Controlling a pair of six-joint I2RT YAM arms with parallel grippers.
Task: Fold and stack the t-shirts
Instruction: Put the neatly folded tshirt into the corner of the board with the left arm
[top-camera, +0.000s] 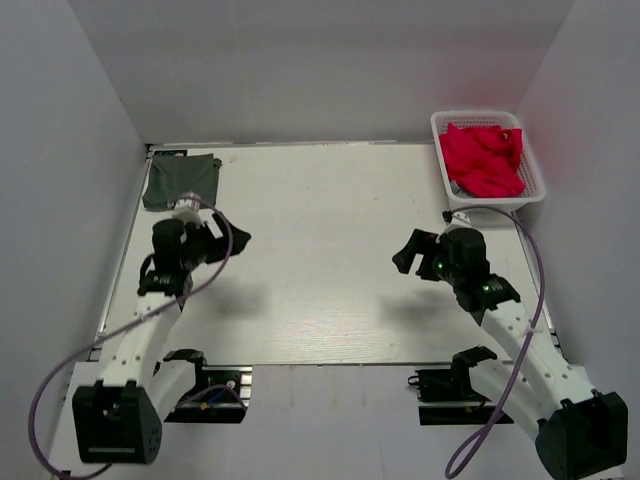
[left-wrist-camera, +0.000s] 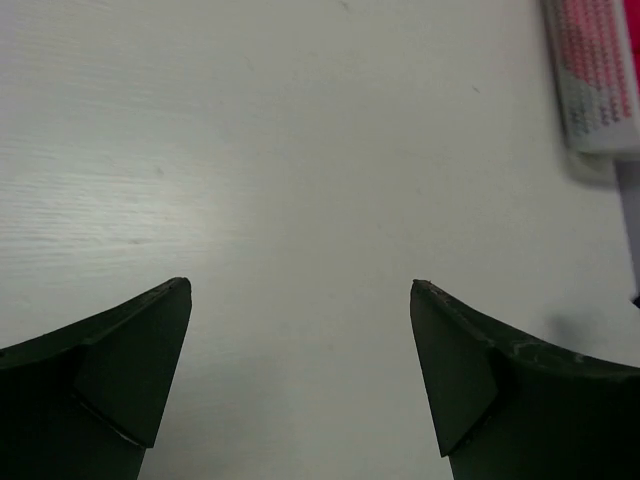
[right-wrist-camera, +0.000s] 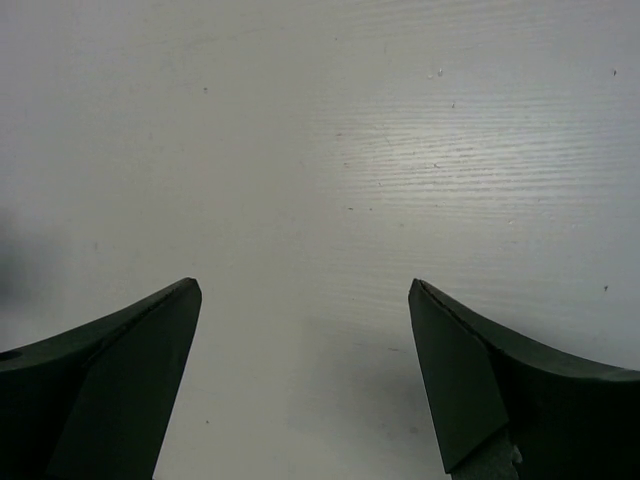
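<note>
A dark charcoal-grey t-shirt (top-camera: 181, 181) lies folded at the table's far left corner. Red-pink t-shirts (top-camera: 482, 158) are heaped in the white mesh basket (top-camera: 535, 178) at the far right; the basket's edge shows in the left wrist view (left-wrist-camera: 597, 80). My left gripper (top-camera: 237, 241) is open and empty, hovering over bare table just in front of the grey shirt; its fingers (left-wrist-camera: 130, 360) frame only tabletop. My right gripper (top-camera: 405, 256) is open and empty over the table's right half, in front of and left of the basket; its fingers (right-wrist-camera: 480, 385) frame bare tabletop.
The white table (top-camera: 330, 250) has grey walls on the left, back and right. The arm bases and their cables sit at the near edge.
</note>
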